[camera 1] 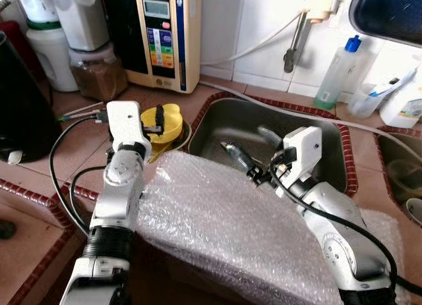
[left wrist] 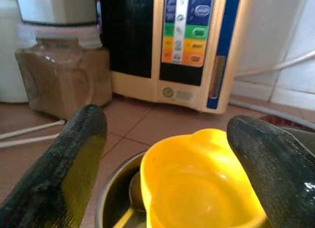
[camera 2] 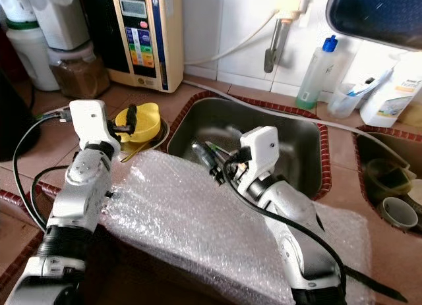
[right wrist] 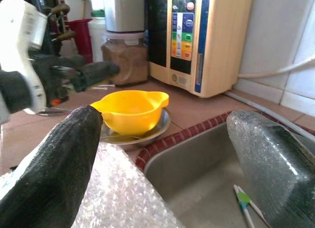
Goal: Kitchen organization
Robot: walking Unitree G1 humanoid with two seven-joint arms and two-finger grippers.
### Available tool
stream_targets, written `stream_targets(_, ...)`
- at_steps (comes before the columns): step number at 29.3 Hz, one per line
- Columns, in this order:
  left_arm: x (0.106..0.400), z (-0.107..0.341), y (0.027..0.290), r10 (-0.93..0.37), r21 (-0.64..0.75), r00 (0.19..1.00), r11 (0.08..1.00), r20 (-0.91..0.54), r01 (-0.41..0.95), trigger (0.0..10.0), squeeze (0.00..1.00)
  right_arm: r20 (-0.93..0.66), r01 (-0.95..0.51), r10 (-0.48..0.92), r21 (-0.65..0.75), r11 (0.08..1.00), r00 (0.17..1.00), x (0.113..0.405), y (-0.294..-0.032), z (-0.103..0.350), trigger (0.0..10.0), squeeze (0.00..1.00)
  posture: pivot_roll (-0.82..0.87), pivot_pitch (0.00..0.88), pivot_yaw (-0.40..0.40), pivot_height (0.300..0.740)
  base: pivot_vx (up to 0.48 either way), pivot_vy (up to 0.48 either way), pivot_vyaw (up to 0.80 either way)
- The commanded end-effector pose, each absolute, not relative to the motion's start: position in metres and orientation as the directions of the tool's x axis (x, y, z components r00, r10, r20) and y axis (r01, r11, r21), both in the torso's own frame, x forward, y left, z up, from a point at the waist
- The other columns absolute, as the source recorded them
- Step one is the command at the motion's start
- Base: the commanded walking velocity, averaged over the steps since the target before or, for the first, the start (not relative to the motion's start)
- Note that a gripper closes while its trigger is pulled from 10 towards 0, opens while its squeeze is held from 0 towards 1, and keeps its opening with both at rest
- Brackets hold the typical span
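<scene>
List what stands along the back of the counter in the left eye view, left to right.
White container with a green band → jar of brown powder → cream water-purifier unit → metal tap pipe → clear bottle with a blue cap → small clear cup holding a toothbrush.

Left claw (left wrist: 167, 164) spread wide over yellow bowl (left wrist: 197, 188) in a metal dish (left wrist: 115, 208).

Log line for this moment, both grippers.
left gripper: open, over yellow bowl | right gripper: open, above sink
</scene>
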State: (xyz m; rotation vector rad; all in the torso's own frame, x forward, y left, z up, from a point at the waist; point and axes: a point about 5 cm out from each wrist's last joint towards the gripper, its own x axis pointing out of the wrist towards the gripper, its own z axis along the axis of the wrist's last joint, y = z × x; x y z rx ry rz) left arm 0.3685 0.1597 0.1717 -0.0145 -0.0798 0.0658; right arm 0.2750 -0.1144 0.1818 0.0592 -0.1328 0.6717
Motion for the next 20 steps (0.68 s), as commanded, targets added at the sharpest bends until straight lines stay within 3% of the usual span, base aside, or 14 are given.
stream_targets(1, 0.373, 0.170, 0.162, 0.078, -0.024, 0.996, 0.997, 0.046, -0.077, 10.0, 0.00, 0.164, -0.640, 0.632, -0.005, 0.768, 0.758, 0.271, -0.112, 0.189, 10.0, 0.00, -0.04, 0.000, 0.008, 0.740, 0.000, 0.000, 0.00)
stream_targets(11, 0.389, 0.155, 0.168, 0.097, -0.105, 0.981, 0.988, -0.167, -0.116, 10.0, 0.00, 0.146, -0.691, 0.684, -0.009, 0.723, 0.714, 0.262, -0.105, 0.189, 10.0, 0.00, -0.04, 0.000, 0.034, 0.740, 0.000, 0.000, 0.00)
stream_targets(20, 0.395, 0.158, 0.170, 0.084, -0.079, 0.980, 0.992, -0.182, -0.099, 10.0, 0.00, 0.139, -0.686, 0.680, -0.010, 0.727, 0.720, 0.260, -0.101, 0.185, 10.0, 0.00, -0.03, 0.000, 0.046, 0.740, 0.000, 0.000, 0.00)
